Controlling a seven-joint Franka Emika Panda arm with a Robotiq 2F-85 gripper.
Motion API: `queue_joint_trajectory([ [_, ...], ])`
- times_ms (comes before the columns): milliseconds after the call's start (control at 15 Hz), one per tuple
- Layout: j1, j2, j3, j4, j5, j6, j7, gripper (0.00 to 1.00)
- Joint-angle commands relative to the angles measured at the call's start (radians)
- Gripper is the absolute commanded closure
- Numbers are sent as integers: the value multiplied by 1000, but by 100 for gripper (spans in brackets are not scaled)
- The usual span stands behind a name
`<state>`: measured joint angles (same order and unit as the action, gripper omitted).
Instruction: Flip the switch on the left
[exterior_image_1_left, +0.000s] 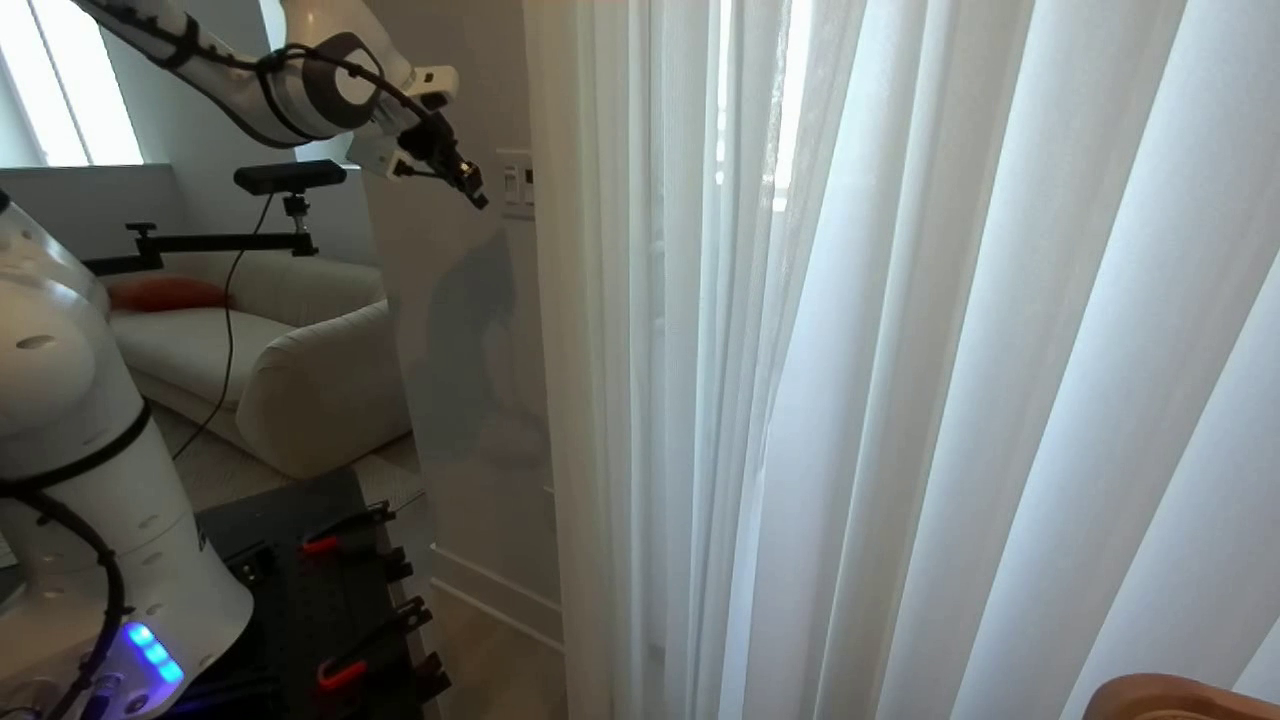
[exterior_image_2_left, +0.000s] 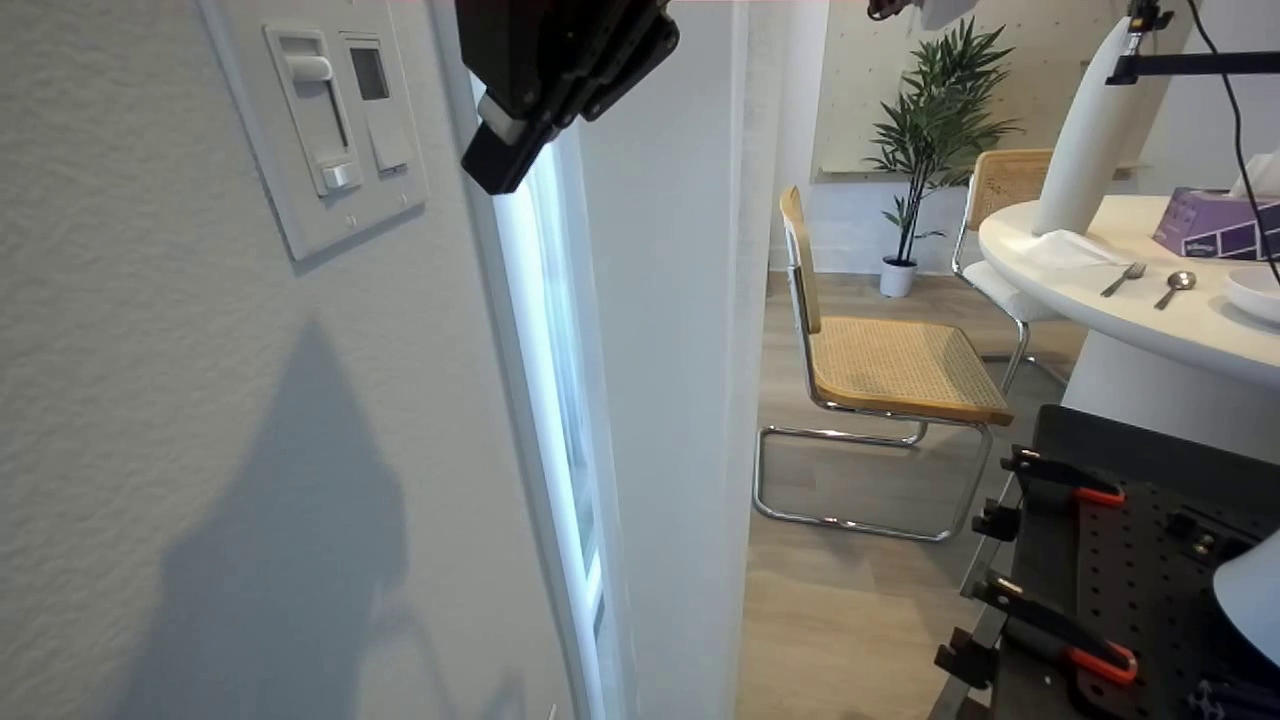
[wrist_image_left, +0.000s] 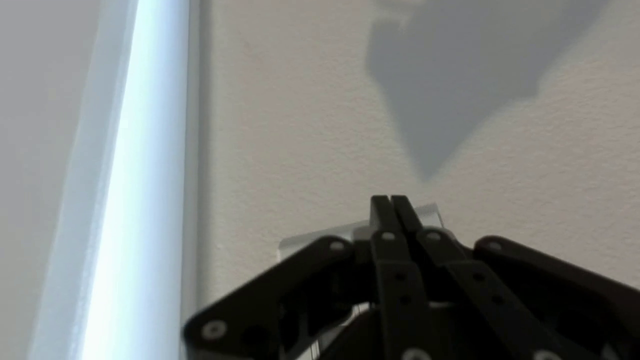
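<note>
Left switch (exterior_image_2_left: 312, 110) in both exterior views, between ten and eleven o'clock, near claw (wrist_image_left: 391, 204); wrist view: claw covers most of plate (wrist_image_left: 429, 217). Fingertips (wrist_image_left: 381, 215) meet, nothing held. In exterior view alone: pot (exterior_image_2_left: 898, 278) at two o'clock holding plant (exterior_image_2_left: 935, 115); box (exterior_image_2_left: 1200, 218) at pot's three o'clock, tissue (exterior_image_2_left: 1264, 176) poking out.

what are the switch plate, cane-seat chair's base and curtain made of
Switch plate: probably satin plastic; smooth pale face. Cane-seat chair's base: likely chromed metal, polished; tubular, with bright highlights. Curtain: apparently matte fabric; soft folds, light showing through.
</note>
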<state>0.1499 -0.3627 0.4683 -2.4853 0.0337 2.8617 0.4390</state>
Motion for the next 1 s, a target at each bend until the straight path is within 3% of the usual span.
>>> queue_joint_trajectory([
  [0,-46,54,38,30,-33,51,34,100],
  [933,-271,149,256,130,-193,105,177,100],
])
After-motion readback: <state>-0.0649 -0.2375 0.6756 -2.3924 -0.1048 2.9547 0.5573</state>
